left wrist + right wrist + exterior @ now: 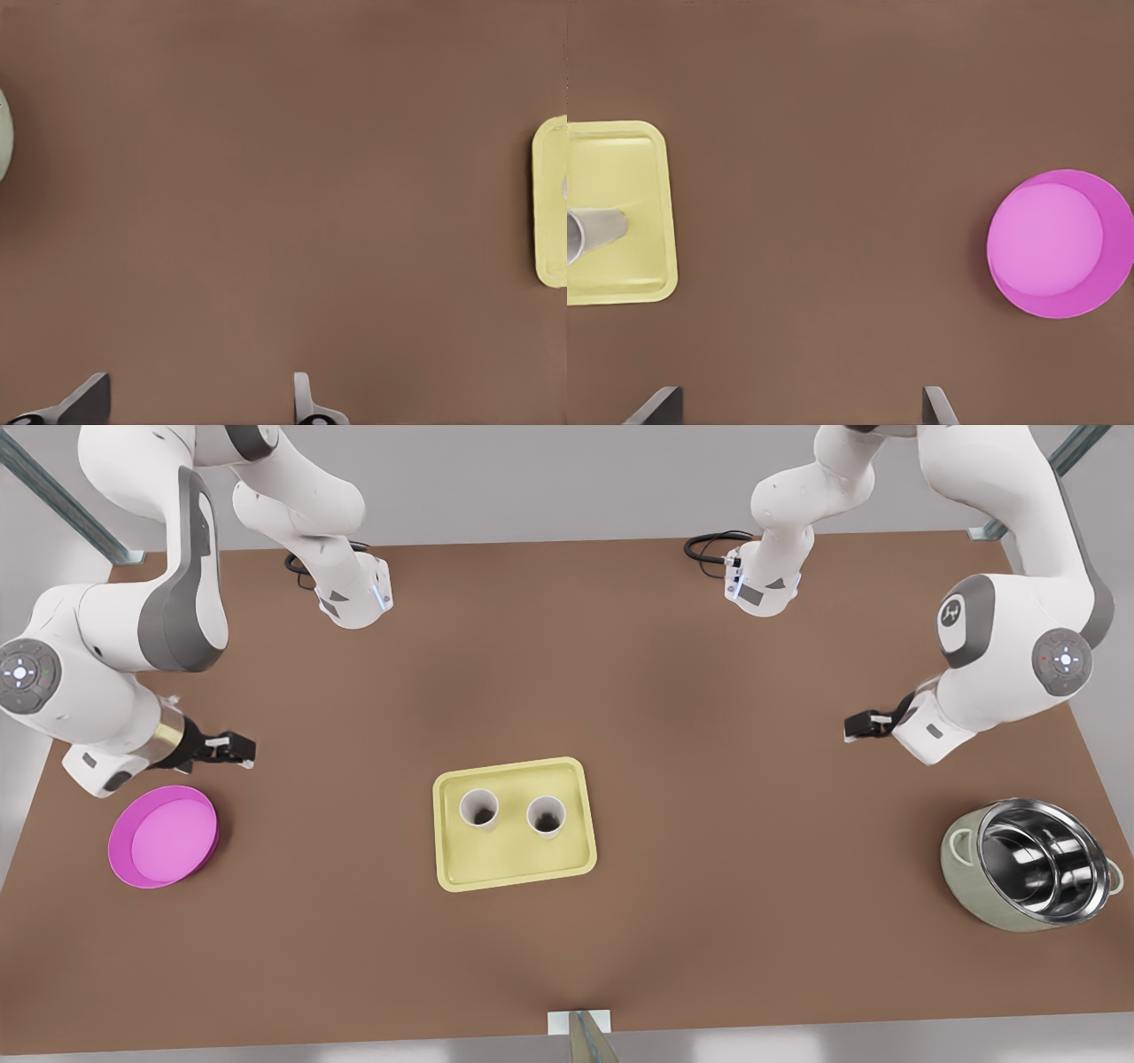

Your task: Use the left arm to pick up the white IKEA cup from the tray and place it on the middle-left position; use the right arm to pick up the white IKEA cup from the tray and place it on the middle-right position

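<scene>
Two white cups [479, 809] [546, 816] stand upright side by side on the pale yellow tray [514, 859] at the table's middle. My left gripper [852, 728] hovers over bare table at the front view's right, far from the tray; its fingers [89, 398] are open with nothing between them, and the tray's edge [549, 204] lies far off. My right gripper [239, 750] hangs at the front view's left, beside the pink bowl, open and holding nothing [799, 405]. Its wrist view has the tray [620, 159] and one cup [594, 232].
A round pink bowl [163, 835] [1050, 243] sits at the front view's left. A steel-lined grey-green pot [1032, 864] [4, 133] stands at the front view's right. Brown table [709, 797] stretches between the tray and each of them.
</scene>
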Tool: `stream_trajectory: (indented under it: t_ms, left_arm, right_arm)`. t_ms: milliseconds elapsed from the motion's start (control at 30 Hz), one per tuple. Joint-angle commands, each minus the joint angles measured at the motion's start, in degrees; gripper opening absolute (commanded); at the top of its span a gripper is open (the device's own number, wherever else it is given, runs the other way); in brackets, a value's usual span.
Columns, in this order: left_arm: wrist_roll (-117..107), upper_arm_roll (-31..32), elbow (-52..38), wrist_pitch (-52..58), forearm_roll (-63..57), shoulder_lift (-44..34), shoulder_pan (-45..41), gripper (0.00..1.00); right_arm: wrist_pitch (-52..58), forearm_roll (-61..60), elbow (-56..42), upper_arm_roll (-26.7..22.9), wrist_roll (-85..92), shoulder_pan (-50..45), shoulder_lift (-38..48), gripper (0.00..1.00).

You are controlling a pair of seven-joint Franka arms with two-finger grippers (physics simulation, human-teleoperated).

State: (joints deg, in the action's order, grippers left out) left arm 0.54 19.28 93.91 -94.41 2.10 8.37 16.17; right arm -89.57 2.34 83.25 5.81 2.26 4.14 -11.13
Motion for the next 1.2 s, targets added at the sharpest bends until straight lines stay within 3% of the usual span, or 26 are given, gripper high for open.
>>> stream_trajectory:
  t_ms: [0, 100, 200, 233, 333, 433, 533, 600, 833, 1167]
  left_arm:
    - [3.3, 0.3, 0.3, -8.7, 1.2, -0.1, -0.5, 1.00]
    - [-5.1, 0.3, -0.3, -8.8, 0.6, 1.9, -7.9, 1.00]
    - [-20.5, 0.2, -11.2, -8.8, 0.2, 12.4, -20.7, 1.00]
    - [-25.9, 0.2, -17.2, -8.8, -6.2, 18.3, -25.9, 1.00]
    - [-39.1, 0.0, -31.4, -8.9, -11.9, 30.5, -34.8, 1.00]
    - [-47.2, -0.7, -33.4, -12.5, -15.9, 34.3, -39.6, 1.00]
    - [-52.6, -1.5, -33.8, -18.6, -16.2, 38.0, -42.2, 1.00]
    - [-55.6, -2.7, -41.0, -19.1, -16.2, 43.0, -46.1, 1.00]
    - [-55.4, -5.0, -41.1, -23.6, -16.3, 46.6, -48.6, 1.00]
    - [-56.8, -6.0, -40.9, -26.3, -16.3, 49.1, -50.7, 1.00]
  right_arm:
    - [-4.6, 0.0, 0.0, 0.0, 2.6, 0.0, 0.1, 1.00]
    - [-4.6, -0.1, 0.0, -0.1, 2.7, 0.0, 0.1, 1.00]
    - [-6.3, 0.2, 0.0, 0.4, 2.3, -0.4, 0.0, 1.00]
    - [-8.9, -0.2, -0.5, 1.7, 1.9, -0.4, -2.8, 1.00]
    - [-14.1, -0.1, -0.4, 3.0, -4.9, -6.9, -8.6, 1.00]
    - [-20.2, 0.4, -0.3, 3.1, -19.7, -14.9, -13.5, 1.00]
    - [-22.8, 0.3, 0.9, 3.1, -30.0, -20.8, -16.0, 1.00]
    - [-23.0, 0.3, 2.7, 3.1, -31.7, -22.2, -16.7, 1.00]
    - [-33.0, 0.2, 5.3, 3.0, -34.2, -23.5, -23.2, 1.00]
    - [-35.5, 1.4, 7.8, 2.8, -34.2, -23.1, -26.3, 0.96]
